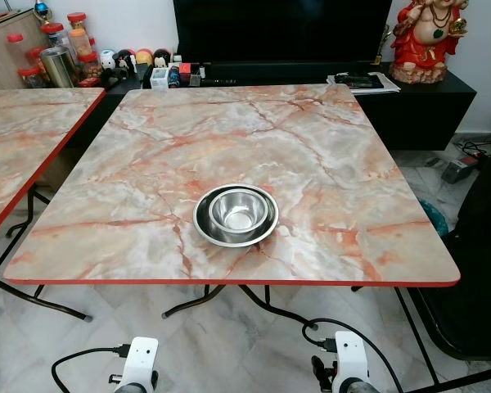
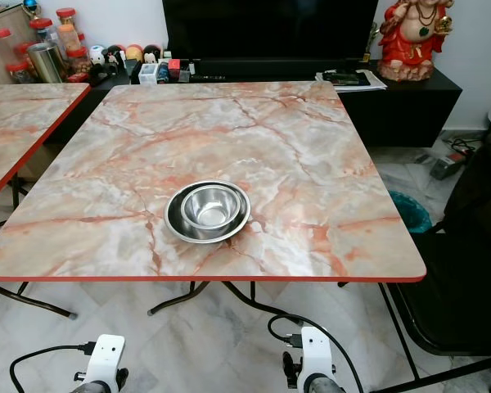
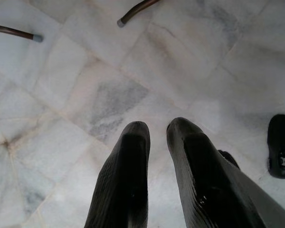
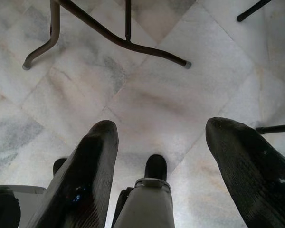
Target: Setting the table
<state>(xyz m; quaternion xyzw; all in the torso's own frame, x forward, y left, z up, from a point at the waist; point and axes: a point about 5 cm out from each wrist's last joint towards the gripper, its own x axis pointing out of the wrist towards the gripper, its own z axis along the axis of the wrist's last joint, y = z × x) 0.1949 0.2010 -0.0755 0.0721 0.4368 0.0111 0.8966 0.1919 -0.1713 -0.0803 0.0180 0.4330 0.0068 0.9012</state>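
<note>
We have barely begun, as we judge it — one steel bowl (image 1: 239,211) nested in a larger steel bowl (image 1: 209,232) sits near the table's (image 1: 131,164) front edge, while our left gripper (image 3: 157,130), nearly closed and empty, and right gripper (image 4: 161,130), spread and empty, hang over the floor (image 3: 109,95) — other settings are left.

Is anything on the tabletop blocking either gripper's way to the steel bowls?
Nothing visible does. The nested steel bowls sit alone near the front edge of the marble-patterned table; both grippers hang below that edge, over the floor.
</note>
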